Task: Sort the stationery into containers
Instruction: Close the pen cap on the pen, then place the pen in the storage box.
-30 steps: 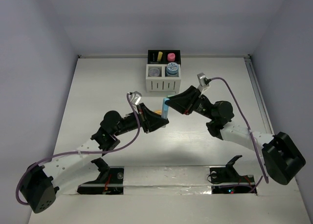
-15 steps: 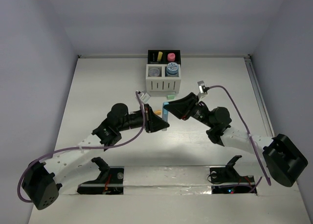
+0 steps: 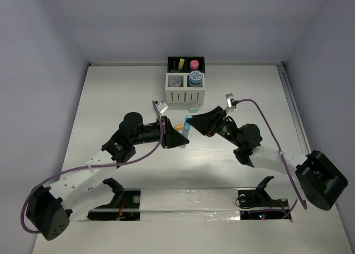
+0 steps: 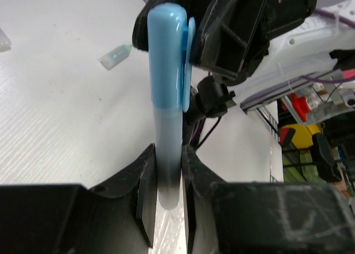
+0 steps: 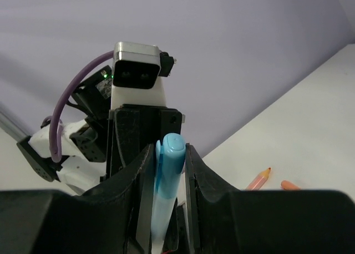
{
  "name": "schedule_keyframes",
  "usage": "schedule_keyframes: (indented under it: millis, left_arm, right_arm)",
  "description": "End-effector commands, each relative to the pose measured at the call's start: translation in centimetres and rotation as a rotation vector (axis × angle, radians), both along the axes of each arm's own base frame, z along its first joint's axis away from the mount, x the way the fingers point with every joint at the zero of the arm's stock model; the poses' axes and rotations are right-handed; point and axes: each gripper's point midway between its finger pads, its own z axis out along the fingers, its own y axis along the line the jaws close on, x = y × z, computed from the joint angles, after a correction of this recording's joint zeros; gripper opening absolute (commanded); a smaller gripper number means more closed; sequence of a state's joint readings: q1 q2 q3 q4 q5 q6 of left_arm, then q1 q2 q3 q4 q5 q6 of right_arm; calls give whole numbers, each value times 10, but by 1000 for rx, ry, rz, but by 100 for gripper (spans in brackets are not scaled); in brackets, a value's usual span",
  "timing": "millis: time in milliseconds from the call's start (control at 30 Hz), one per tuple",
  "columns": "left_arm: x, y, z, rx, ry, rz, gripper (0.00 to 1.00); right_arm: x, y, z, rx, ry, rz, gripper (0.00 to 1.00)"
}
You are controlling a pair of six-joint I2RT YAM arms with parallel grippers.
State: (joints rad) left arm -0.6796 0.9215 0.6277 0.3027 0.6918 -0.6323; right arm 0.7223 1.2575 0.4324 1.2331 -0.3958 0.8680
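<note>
The pen (image 4: 168,98) hangs in the air over the table (image 3: 111,98), just in front of the organiser (image 3: 186,96), and both arms have it at once. The left gripper (image 4: 168,154) pinches the cloudy lower barrel near its very end. The right gripper (image 5: 169,154) pinches the pale blue cap end.

The likely trouble is a tug between the two. If the arms drift apart, the cap may pop off. If they twist against each other, the pen may swivel in the fingers. The left hold sits so close to the tip that a small slip could drop the pen onto the pencil (image 5: 258,181) or the green stub (image 4: 115,56) lying below.

The pen is smooth, glossy plastic: a round tube with a domed cap and a flat clip. The fingers are matt black and hard-edged. The organiser is white and slatted in front, black behind
</note>
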Motion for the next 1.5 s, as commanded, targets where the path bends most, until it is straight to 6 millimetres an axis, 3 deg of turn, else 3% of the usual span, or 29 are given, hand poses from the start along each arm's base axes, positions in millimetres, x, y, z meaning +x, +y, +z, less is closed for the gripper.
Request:
schedule_keyframes:
  millis: [0, 333, 400, 433, 533, 567, 633, 667, 733, 767, 933, 1033, 1100, 1133, 1167, 1200, 1233, 1267, 1300, 1333, 1367, 1433, 1467]
  left_arm:
    - [3, 51, 247, -582, -612, 218, 0]
    - [-13, 45, 257, -638, -580, 87, 0]
    - [-13, 44, 247, -618, -560, 88, 0]
    - [-13, 42, 235, -593, -538, 77, 0]
    - [-5, 35, 200, -518, -458, 79, 0]
    - [5, 31, 172, -457, -400, 104, 0]
    - [11, 30, 147, -402, -353, 132, 6]
    - [11, 31, 130, -372, -328, 139, 15]
    - [11, 31, 108, -319, -289, 144, 26]
    - [11, 31, 92, -283, -253, 144, 38]
    - [3, 40, 71, -221, -254, 162, 83]
    - [5, 51, 64, -162, -256, 226, 99]
    - [6, 58, 59, -119, -263, 265, 99]
    - [12, 64, 59, -111, -267, 314, 99]
    - [11, 70, 64, -114, -292, 340, 99]
    - [13, 74, 60, -92, -281, 368, 99]
    - [20, 81, 59, -79, -282, 428, 99]
    - [21, 88, 65, -80, -296, 465, 99]
    - [23, 93, 58, -45, -291, 494, 99]
    - [29, 103, 60, -33, -299, 560, 99]
    - [34, 111, 61, -8, -306, 609, 99]
    - [34, 120, 61, 23, -311, 646, 99]
    - [34, 125, 67, 26, -324, 663, 99]
  right_arm:
    - [-96, 10, -146, -409, 270, 413, 0]
    - [-103, 16, -136, -392, 251, 433, 0]
    - [-95, 17, -126, -385, 232, 389, 0]
    - [-88, 21, -104, -350, 183, 364, 0]
    - [-65, 27, -75, -312, 155, 261, 0]
    - [-50, 32, -54, -286, 133, 200, 0]
    - [-33, 37, -35, -267, 111, 135, 0]
    - [-22, 43, -17, -255, 84, 103, 0]
    - [3, 45, 1, -235, 71, 7, 0]
    - [19, 49, 17, -222, 45, -35, 0]
    - [94, 48, 67, -151, -2, -216, 0]
    - [137, 46, 86, -132, -22, -261, 0]
    - [160, 43, 88, -144, -32, -295, 0]
    - [180, 44, 76, -165, -21, -337, 0]
    - [190, 46, 86, -171, -53, -366, 0]
    - [209, 38, 83, -183, -50, -408, 0]
    - [230, 41, 62, -215, -26, -433, 0]
    - [241, 45, 77, -210, -72, -455, 0]
    - [256, 42, 75, -223, -77, -482, 0]
    - [281, 42, 51, -261, -55, -509, 0]
    - [298, 37, 69, -244, -102, -554, 0]
    - [322, 33, 66, -256, -121, -598, 0]
    - [342, 35, 39, -298, -92, -611, 0]
